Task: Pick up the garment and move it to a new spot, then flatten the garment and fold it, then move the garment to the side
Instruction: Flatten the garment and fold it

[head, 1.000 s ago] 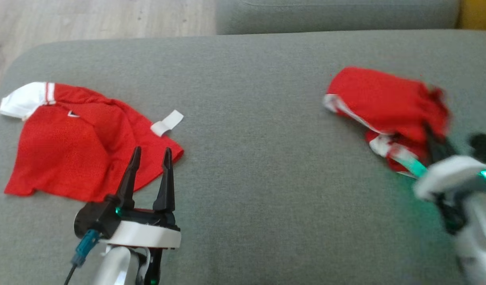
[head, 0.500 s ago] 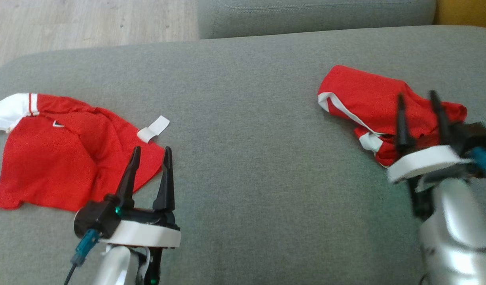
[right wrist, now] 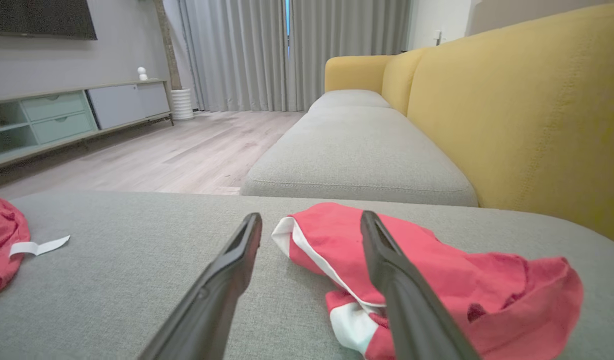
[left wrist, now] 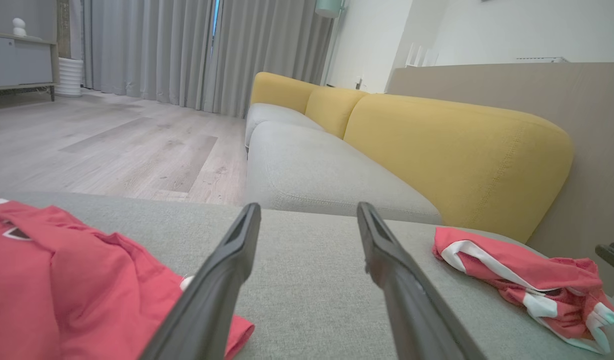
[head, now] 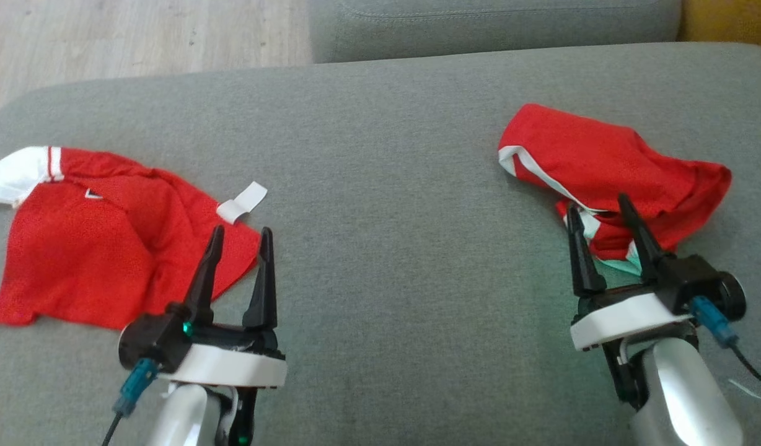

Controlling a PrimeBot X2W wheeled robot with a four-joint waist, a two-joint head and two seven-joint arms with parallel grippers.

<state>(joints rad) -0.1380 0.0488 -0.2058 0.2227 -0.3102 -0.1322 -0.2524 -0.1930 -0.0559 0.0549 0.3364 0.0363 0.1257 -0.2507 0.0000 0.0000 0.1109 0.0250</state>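
Two red garments [head: 95, 248] [head: 597, 161], two gaping tools [head: 242, 230] [head: 596, 203], one grey sofa [head: 387, 217]

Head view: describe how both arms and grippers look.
The left gripper and right gripper each have two tapering black fingers on a black base, a white collar and a silver forearm. A blue plug with a dark cable sits by each wrist; a green light glows on the left base.

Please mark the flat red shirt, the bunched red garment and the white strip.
flat red shirt [head: 83, 248]: head view, chest.
bunched red garment [head: 597, 161]: head view, upper fold.
white strip [head: 243, 202]: head view, middle.
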